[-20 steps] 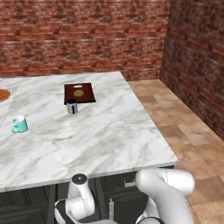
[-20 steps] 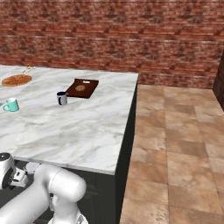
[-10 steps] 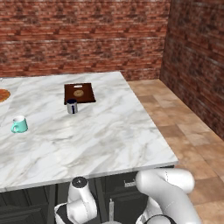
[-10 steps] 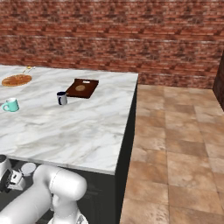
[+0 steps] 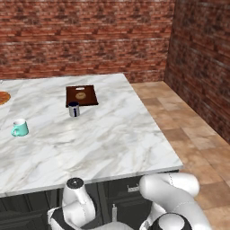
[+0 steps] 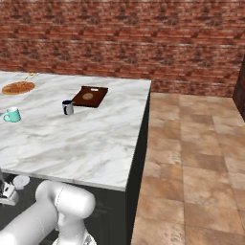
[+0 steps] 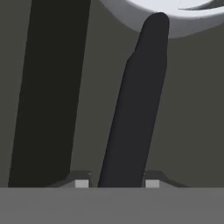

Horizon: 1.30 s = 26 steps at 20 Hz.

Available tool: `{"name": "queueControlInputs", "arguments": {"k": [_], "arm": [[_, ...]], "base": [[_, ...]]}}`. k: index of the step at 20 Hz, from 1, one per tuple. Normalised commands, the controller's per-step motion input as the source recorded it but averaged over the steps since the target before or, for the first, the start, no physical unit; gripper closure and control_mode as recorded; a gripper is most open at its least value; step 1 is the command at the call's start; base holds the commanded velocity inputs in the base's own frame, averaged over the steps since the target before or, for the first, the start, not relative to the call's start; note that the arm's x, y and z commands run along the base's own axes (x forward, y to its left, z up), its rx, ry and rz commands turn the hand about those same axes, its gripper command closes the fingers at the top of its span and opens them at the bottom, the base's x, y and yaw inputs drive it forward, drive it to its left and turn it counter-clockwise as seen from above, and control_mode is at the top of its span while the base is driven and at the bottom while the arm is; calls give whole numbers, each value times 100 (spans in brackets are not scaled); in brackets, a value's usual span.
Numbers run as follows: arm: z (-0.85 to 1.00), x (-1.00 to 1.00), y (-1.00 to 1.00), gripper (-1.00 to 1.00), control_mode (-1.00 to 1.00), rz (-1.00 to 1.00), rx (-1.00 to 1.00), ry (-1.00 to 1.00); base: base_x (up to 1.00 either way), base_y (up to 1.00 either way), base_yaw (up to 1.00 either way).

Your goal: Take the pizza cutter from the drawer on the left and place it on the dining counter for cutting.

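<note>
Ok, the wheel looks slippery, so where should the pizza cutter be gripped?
Grip the pizza cutter mid-handle, pinching across its narrow width, approaching from above: the dark handle is a long straight bar; the pale wheel is a round disc.

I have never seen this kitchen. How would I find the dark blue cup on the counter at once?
Look at the big white marble dining counter in front of the brick wall. Near its far side lies a dark brown wooden board, and the dark blue cup stands just in front of the board's near left corner. The teal mug stands alone further left and is much lighter in colour.
</note>
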Motion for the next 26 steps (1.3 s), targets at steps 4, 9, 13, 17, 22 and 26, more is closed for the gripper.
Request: {"name": "queueControlInputs", "arguments": {"k": [4, 9, 13, 17, 22, 26], "arm": [[33, -26, 36, 100, -100, 0, 2, 21], [25, -32, 31, 100, -100, 0, 1, 21], [35, -35, 16, 100, -100, 0, 0, 11], [48, -36, 7, 100, -100, 0, -3, 1], [53, -29, 2, 100, -100, 0, -13, 0], [50, -19, 0, 100, -100, 0, -16, 0]], "base": [[0, 0, 0], [0, 0, 0], [0, 0, 0], [0, 0, 0], [0, 0, 0], [0, 0, 0]]}}
